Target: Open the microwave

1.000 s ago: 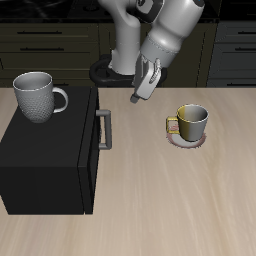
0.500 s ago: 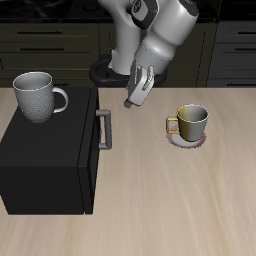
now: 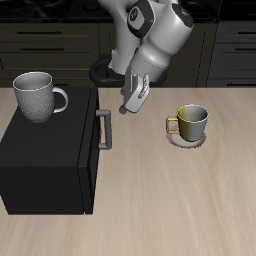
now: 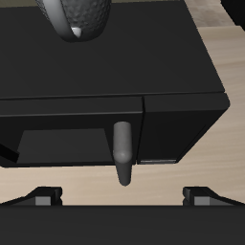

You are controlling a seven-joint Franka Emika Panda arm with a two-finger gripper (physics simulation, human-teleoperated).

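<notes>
Microwave (image 3: 48,160): matte black, grey bar handle (image 3: 103,129).

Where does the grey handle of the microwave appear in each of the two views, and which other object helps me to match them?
Exterior view: the grey bar handle stands on the microwave's front face, below the tool.
Wrist view: the same handle sticks out from the door, just beside the window.
Shared landmark: the grey mug on top of the microwave.
</notes>
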